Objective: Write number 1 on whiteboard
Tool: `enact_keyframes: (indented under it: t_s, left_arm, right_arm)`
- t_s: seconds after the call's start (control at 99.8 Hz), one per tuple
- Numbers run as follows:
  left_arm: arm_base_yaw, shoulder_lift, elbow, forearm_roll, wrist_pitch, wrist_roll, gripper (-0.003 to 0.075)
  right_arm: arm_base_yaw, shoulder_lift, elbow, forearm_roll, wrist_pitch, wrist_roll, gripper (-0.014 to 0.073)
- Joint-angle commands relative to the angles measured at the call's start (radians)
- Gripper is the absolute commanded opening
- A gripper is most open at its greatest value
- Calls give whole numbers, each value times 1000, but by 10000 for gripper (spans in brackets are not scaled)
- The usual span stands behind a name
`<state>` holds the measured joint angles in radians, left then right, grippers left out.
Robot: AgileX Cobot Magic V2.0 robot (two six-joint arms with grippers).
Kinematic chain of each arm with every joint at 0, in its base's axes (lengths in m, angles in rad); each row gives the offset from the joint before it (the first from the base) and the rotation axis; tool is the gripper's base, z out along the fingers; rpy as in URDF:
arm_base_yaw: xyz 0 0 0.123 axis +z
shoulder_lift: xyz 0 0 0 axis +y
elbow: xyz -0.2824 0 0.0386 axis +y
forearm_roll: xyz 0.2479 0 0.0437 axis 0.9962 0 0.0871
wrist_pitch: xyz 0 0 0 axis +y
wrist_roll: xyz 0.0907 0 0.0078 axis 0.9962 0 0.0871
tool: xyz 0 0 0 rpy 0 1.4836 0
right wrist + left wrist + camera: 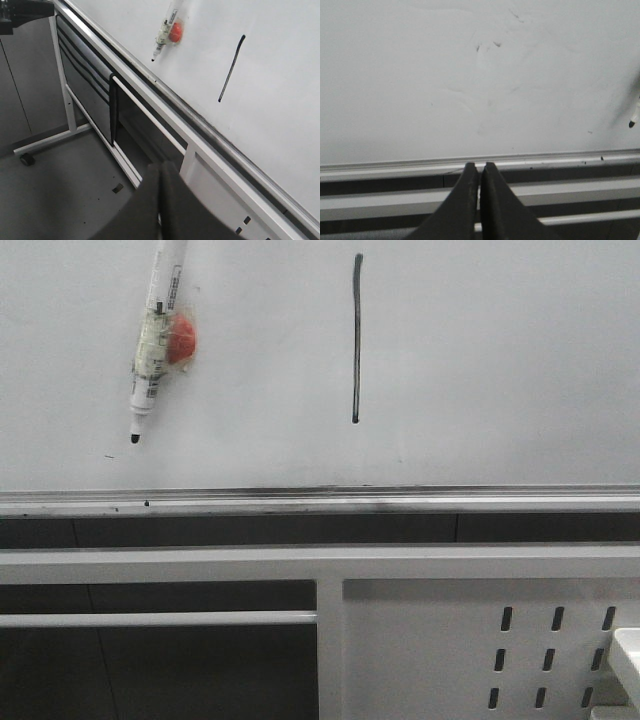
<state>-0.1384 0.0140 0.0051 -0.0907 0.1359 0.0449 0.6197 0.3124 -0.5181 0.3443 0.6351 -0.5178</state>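
Marker pen [155,340], at 9 o'clock from number 1 [356,338] on whiteboard [500,360]: light, rigid, slick; grasp mid-barrel. Left gripper [480,172] and right gripper [160,172] closed, empty.

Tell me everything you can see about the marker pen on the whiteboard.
The white marker pen with a black tip sits against the glossy white whiteboard, tilted, tip pointing down and uncapped. Its barrel carries printed labelling and looks wrapped in clear tape, with a round orange-red piece attached beside it. It lies left of the black vertical stroke, above the silver ledge. Neither hand touches it.
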Motion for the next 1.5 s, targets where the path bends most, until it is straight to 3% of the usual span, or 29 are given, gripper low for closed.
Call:
enact_keyframes:
  t_s: [0.0, 0.401, 1.342, 1.392, 1.493]
  left_arm:
    - [2, -46, 32, -20, -111, 1, -20]
    - [102, -43, 34, 47, 149, 3, -20]
    - [102, -41, 34, 33, 146, 1, -20]
    - [102, -41, 34, 33, 146, 1, -20]
    - [102, -41, 34, 33, 146, 1, -20]
  right_arm:
    - [-7, 6, -23, 14, -76, -4, -69]
    - [-7, 6, -23, 14, -75, -4, -69]
    - [-7, 6, -23, 14, -75, -4, -70]
    - [-7, 6, -23, -68, -86, -4, -69]
    - [-7, -1, 15, -85, -147, -4, -69]
